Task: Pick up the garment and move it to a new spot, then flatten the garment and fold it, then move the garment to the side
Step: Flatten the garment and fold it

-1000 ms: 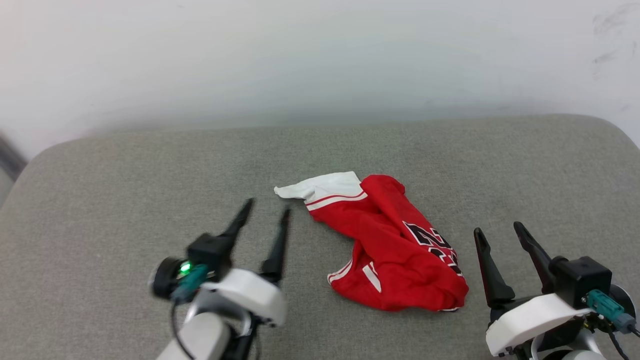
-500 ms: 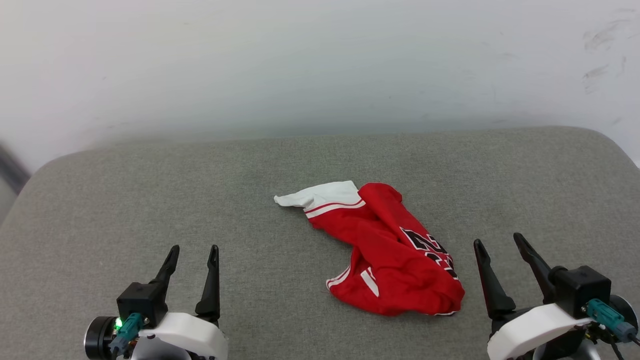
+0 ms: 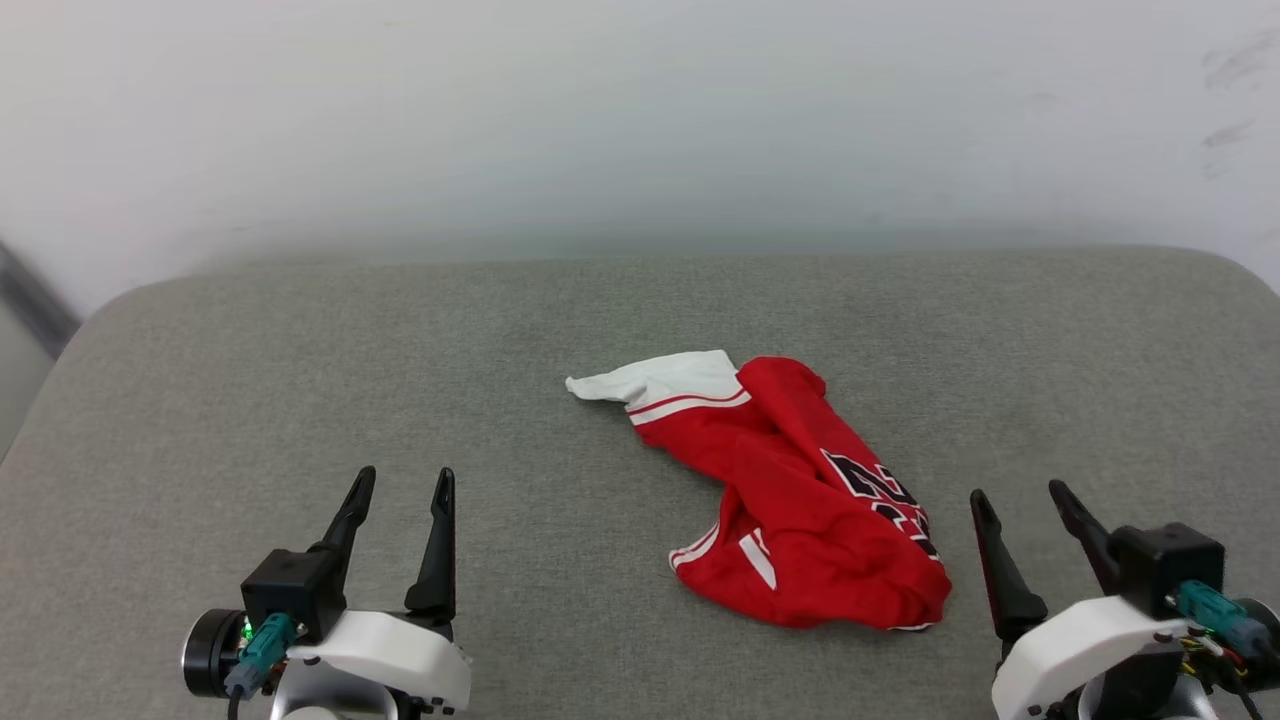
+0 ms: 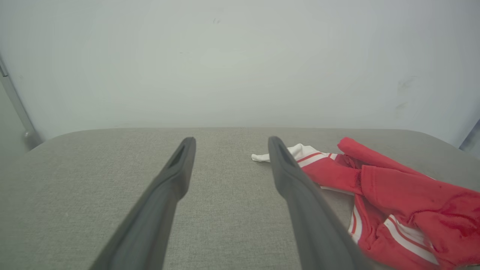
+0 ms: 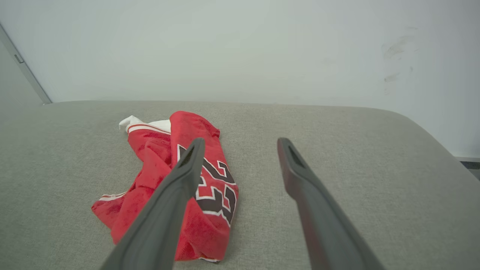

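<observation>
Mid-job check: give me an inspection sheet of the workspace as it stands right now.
Surface: grey fabric cushion, rounded corners.
Job's things: garment crumpled in a heap, white sleeve pointing left, not flattened or folded.
Clutter: nothing seen.
End effectors: left end effector open, empty, left of the garment; right end effector open, empty, close by its right edge.
Cables: left-wrist teal plug and right-wrist teal plug, both apart from the cloth.
Surroundings: pale wall behind, scuff marks at upper right.

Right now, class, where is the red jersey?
In the head view the red jersey lies crumpled right of centre on the grey cushion, just left of the right end effector, not touching it.
</observation>
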Controlling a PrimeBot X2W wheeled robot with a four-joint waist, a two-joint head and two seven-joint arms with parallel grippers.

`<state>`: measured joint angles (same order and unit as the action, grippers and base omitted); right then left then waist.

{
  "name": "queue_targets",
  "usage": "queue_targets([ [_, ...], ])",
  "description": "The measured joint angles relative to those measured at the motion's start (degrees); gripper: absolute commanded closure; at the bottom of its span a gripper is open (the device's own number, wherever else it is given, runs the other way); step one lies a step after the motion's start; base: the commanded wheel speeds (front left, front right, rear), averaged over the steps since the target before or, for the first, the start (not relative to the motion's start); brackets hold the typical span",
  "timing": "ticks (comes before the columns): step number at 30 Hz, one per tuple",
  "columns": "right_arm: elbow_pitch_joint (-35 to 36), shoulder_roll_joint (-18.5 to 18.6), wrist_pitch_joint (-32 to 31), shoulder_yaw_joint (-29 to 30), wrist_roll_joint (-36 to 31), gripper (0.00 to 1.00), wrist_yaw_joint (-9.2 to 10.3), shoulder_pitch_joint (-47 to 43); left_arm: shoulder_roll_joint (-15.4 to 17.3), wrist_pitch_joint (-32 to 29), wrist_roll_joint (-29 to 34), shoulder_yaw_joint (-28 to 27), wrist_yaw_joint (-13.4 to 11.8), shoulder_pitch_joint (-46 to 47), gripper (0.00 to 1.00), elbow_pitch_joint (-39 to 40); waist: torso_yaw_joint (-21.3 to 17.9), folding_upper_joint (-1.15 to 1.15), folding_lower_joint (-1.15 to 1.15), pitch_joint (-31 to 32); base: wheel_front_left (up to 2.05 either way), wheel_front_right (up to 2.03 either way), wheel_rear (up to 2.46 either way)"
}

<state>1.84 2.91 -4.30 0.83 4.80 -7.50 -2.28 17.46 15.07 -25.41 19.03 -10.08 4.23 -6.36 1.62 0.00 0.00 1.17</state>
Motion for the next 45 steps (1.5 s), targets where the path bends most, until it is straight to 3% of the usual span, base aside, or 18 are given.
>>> queue_targets([
  [3, -1.85, 0.24, -4.41, -1.02, 0.18, 0.00, 0.00, 1.47, -0.90, 0.00, 0.22, -0.44, 0.34, 0.46, 0.00, 0.12, 1.53, 0.00, 0.00, -0.62, 0.00, 0.00, 0.00],
  [7, -3.56, 3.88, -11.72, -5.64, 3.58, 0.00, 0.00, 5.25, -2.42, 0.00, 1.22, -1.92, 0.52, 1.14, 0.00, 1.32, 3.32, 0.00, 0.00, -2.31, 0.00, 0.00, 0.00],
  [17, -7.66, 13.43, -25.17, -22.97, 10.98, 0.00, -0.01, 18.64, -5.89, 0.00, 4.16, -4.50, 3.59, 3.72, 0.00, 1.81, 7.64, 0.00, 0.00, -7.94, 0.00, 0.00, 0.00],
  [26, -16.72, 15.69, -31.40, -27.76, 15.14, 0.00, -0.01, 25.32, -8.69, 0.00, 6.14, -6.75, 6.52, 5.31, 0.00, -0.05, 9.73, 0.00, 0.01, -11.17, 0.00, 0.00, 0.00],
  [27, -17.28, 15.63, -32.40, -27.81, 15.78, 0.34, -0.01, 25.42, -8.91, 0.00, 6.30, -7.04, 6.73, 5.39, 0.00, -0.22, 9.76, 0.00, 0.00, -11.29, 0.00, 0.00, 0.00],
  [28, -17.62, 15.64, -33.27, -27.93, 16.33, 0.88, -0.01, 25.52, -9.09, 0.00, 6.61, -7.30, 7.04, 5.42, 0.00, -0.37, 9.74, 0.00, 0.01, -11.35, 0.00, 0.00, 0.00],
  [29, -17.74, 15.63, -33.63, -27.93, 16.77, 1.00, -0.01, 25.64, -9.23, 0.00, 6.73, -7.59, 7.17, 5.42, 0.00, -0.58, 9.68, 0.00, 0.00, -11.38, 0.00, 0.00, 0.00],
  [34, -15.61, 15.60, -29.97, -27.20, 16.17, 1.00, -0.01, 28.33, -10.13, 0.00, 7.76, -9.04, 8.22, 5.40, 0.00, -1.21, 8.61, 0.00, 0.00, -11.12, 0.00, 0.00, 0.00],
  [39, -13.08, 14.56, -25.77, -22.20, 14.21, 1.00, -0.01, 29.19, -10.42, 0.00, 8.83, -10.35, 9.12, 5.33, 0.00, -1.48, 6.59, 0.00, 0.00, -10.40, 0.00, 0.00, 0.00],
  [45, -9.45, 12.66, -21.91, -7.65, 11.82, 1.00, -0.01, 26.19, -10.56, 0.00, 9.73, -11.23, 9.94, 4.87, 0.00, -1.48, 3.57, 0.00, 0.00, -9.55, 0.00, 0.00, 0.00],
])
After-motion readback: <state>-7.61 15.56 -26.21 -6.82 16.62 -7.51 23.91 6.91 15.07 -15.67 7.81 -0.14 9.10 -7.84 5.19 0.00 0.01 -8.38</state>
